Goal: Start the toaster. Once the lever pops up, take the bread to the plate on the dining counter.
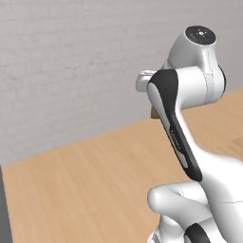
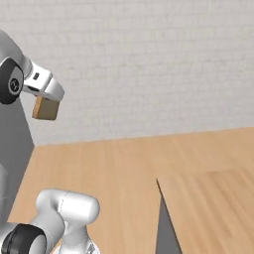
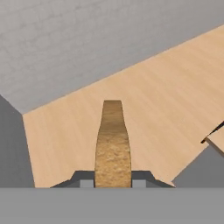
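My gripper (image 3: 113,181) is shut on the bread (image 3: 112,144), a thin golden-brown slice held edge-on between the two finger tips. In the right base view the bread (image 2: 45,108) hangs below the gripper (image 2: 45,98), high above a wood-coloured floor and in front of a grey brick wall. A small corner of the bread (image 1: 154,114) peeks out behind my arm in the left base view. The toaster and the plate are out of view. I cannot tell whether the light wood top (image 2: 213,208) at the lower right is the dining counter.
A grey brick wall (image 2: 149,64) closes the far side. A dark grey panel (image 2: 17,144) stands at the left. The light wood top's corner (image 3: 216,140) with a grey side (image 2: 166,233) juts in at the right, over the wood floor (image 1: 85,180).
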{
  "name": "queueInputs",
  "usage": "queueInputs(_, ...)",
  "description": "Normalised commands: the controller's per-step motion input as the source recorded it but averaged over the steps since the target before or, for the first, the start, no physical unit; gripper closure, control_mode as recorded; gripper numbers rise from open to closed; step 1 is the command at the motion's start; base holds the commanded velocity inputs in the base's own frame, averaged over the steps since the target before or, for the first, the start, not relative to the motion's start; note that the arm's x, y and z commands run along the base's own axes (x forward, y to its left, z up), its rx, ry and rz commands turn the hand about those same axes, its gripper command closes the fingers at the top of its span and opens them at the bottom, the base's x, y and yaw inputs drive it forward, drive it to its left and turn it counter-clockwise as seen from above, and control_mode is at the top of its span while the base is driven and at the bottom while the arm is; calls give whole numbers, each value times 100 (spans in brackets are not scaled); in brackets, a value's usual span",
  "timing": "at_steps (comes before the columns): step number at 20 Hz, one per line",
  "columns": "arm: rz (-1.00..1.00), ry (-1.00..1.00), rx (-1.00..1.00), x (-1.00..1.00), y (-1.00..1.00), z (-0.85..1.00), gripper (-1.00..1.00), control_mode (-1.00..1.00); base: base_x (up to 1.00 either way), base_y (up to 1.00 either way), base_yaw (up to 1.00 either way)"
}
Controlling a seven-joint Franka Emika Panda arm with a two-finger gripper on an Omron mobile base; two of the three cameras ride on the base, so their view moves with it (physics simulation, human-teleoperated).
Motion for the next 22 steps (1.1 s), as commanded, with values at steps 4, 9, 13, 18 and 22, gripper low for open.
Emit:
queueInputs(4,0,0,0,0,0,0,100,100,98,47,-43)
queueInputs(9,0,0,0,0,0,0,100,100,68,50,-61)
queueInputs(13,0,0,0,0,0,0,100,100,57,48,-64)
queueInputs(18,0,0,0,0,0,0,100,100,55,44,-64)
queueInputs(22,0,0,0,0,0,0,100,100,60,45,-62)
